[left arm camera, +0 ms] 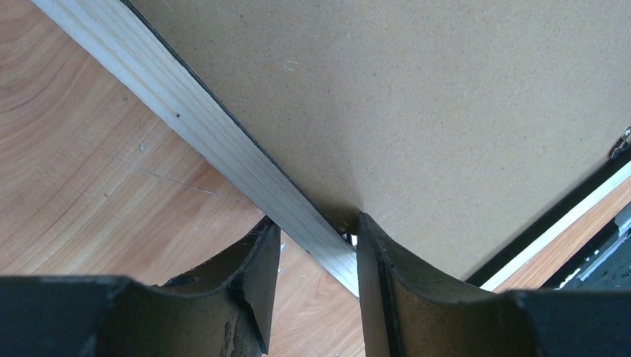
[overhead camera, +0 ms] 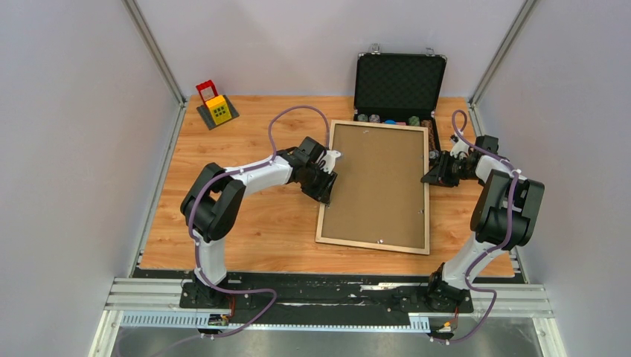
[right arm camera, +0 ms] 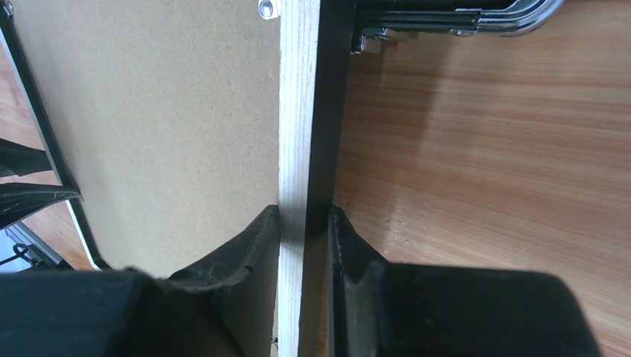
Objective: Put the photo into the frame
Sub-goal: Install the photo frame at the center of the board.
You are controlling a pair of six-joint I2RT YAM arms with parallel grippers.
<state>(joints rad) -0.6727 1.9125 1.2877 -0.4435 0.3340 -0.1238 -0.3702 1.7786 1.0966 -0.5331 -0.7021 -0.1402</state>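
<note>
Right end effector [right arm camera: 305,223]: narrow, with its fingers pressed against both sides of the right rail of the frame [overhead camera: 372,245], one on the pale inner side and one on the black outer side. This is judged a firm pinch, there to steady the frame.

Left end effector [left arm camera: 312,253]: about half spread and straddling the left rail. One finger stands outside over the worktop [overhead camera: 253,216], the other inside at the margin of the backing board [overhead camera: 379,182]. Bare worktop shows between the outer finger and the rail, so no grip is recorded on that side.

Frame position: flat and back face up, right of the worktop's centre. Its far short end is over the base of the open black case [overhead camera: 400,82] at the far edge, and its near short end points toward the near edge. The backing board fills it. The hold on the right rail suggests the frame is being braced, or readied for lifting or turning; which of these cannot be settled.

Not determined:
- The photo appears in no view. It may lie beneath the backing board or out of sight; this is unconfirmed.
- A metal turn clip [right arm camera: 266,9] shows at the board's margin, but whether the clips lock the board is too small to read.
- The case contents are blurred.
- Both wrist views cut off the rail ends and hide any fingertip contact with the worktop.
</note>
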